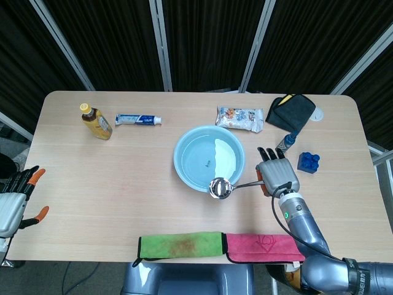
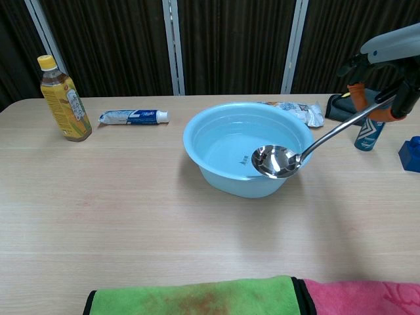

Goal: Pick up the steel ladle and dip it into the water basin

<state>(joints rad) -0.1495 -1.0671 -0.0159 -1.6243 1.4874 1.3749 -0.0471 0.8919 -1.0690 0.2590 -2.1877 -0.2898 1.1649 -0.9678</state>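
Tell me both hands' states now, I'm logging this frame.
Left hand: open, holding nothing.
Right hand: holding the steel ladle by its handle.

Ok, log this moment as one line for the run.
phase: carry | right hand: holds steel ladle | bowl: over light-blue water basin's near rim, not dipped | left hand: idle, table edge

Ladle: polished metal, mirror-glossy bowl. Basin: smooth pale-blue plastic, slight sheen. Table: matt light wood grain; green towel is rough, nubby cloth.
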